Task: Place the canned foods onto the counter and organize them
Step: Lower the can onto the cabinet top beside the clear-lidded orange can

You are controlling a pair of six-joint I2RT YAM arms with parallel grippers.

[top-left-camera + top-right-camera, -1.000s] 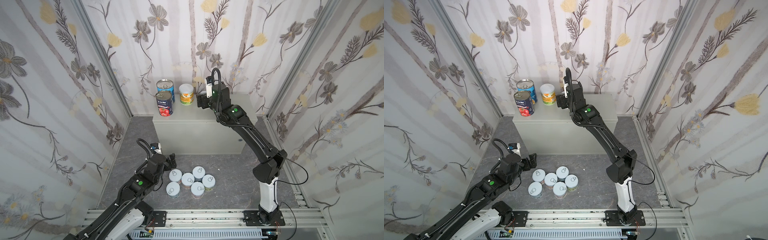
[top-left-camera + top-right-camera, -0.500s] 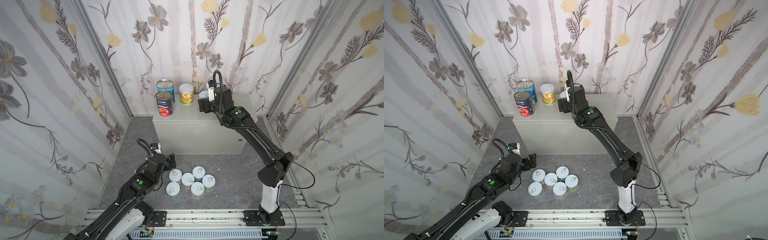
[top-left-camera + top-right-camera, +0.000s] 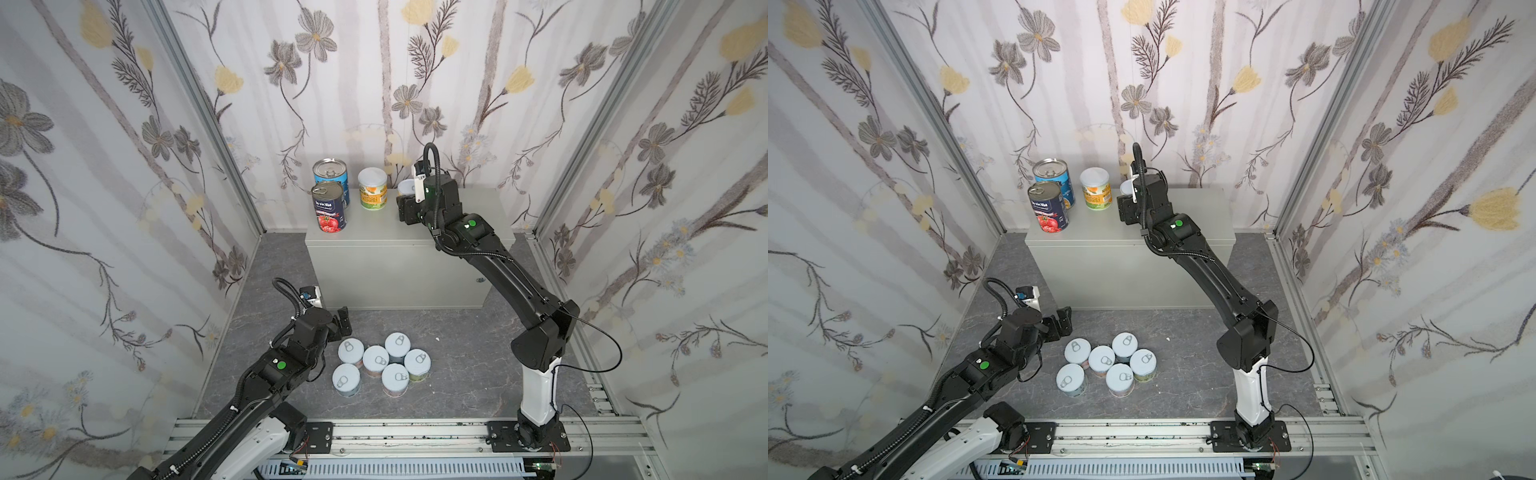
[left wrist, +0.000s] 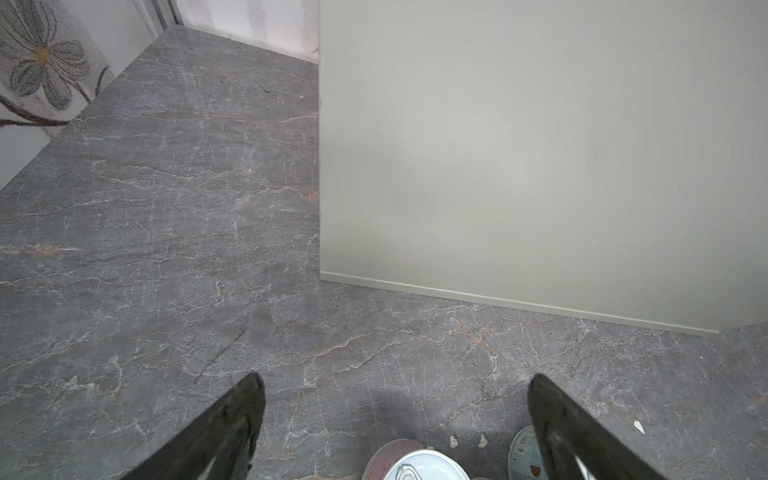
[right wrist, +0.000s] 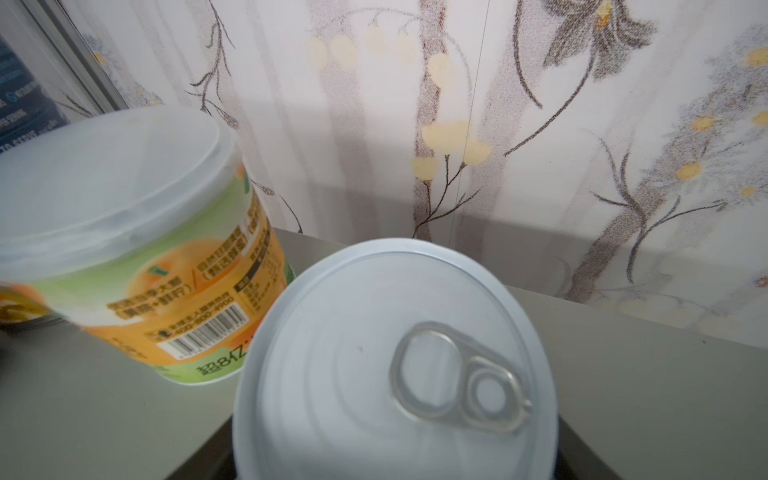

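Right gripper [image 3: 409, 210] has shifted slightly over the counter [image 3: 374, 235], so the pale lid of a short can [image 3: 405, 187] now shows just beyond it, where it was hidden a second ago. In the right wrist view that can [image 5: 395, 365] is held upright over the counter top, close under the camera and just beside the orange-labelled can [image 5: 124, 232]. The fingers are cut off at the frame edge, but they clamp the can between them. Left of these stand the navy tomato can [image 3: 329, 206] and, behind it, the blue can [image 3: 330, 172]. Left gripper [image 4: 395, 382] hovers spread wide and empty above the floor [image 4: 166, 208], beside six short cans [image 3: 376, 360] clustered upright there.
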